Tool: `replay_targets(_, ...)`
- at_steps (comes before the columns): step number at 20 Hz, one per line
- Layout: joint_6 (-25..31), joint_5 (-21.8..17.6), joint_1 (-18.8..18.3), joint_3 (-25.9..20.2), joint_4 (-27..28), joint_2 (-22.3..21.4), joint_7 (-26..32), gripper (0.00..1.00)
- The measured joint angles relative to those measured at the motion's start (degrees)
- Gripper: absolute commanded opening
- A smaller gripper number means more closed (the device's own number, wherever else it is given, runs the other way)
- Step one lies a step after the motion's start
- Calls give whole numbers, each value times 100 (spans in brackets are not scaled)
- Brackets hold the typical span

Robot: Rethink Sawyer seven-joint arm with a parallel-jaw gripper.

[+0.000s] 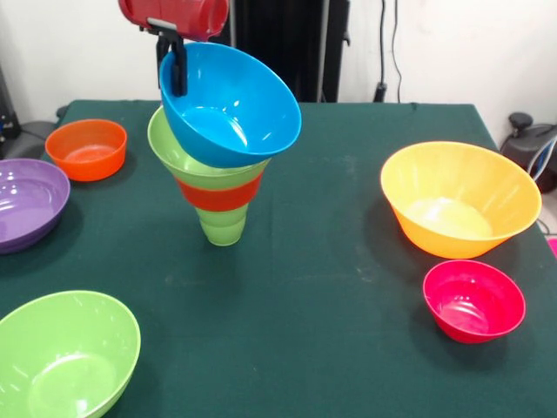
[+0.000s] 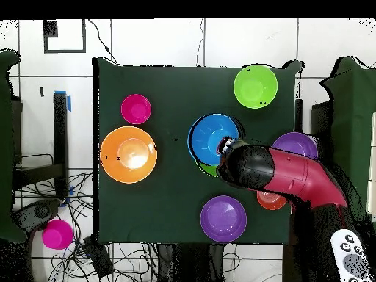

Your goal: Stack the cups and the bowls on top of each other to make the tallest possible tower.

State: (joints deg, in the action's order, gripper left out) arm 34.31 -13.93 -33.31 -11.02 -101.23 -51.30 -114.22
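The tower stands left of centre: a light-green cup (image 1: 222, 228) at the base, then an orange-red bowl (image 1: 218, 193), a lime-green bowl (image 1: 184, 157) and held above them a blue bowl (image 1: 233, 109). The blue bowl is tilted, its opening facing the front camera, and its underside is just above the green bowl. My gripper (image 1: 177, 68) comes down from above and is shut on the blue bowl's upper left rim. In the overhead view the blue bowl (image 2: 211, 138) sits mid-table, and my arm (image 2: 283, 176) covers its right edge and the gripper.
Loose bowls ring the tower: large orange (image 1: 459, 209) (image 2: 128, 154), pink-red (image 1: 474, 300) (image 2: 136, 109), lime-green (image 1: 65, 357) (image 2: 255, 86), purple (image 1: 26, 200) (image 2: 299, 143), small orange-red (image 1: 87, 148) (image 2: 270, 200) and a second purple (image 2: 223, 218) near the robot's edge.
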Motion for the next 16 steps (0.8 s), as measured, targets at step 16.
replay_targets(16, 0, -375, -42, -2, 0, 0, 0, 0)
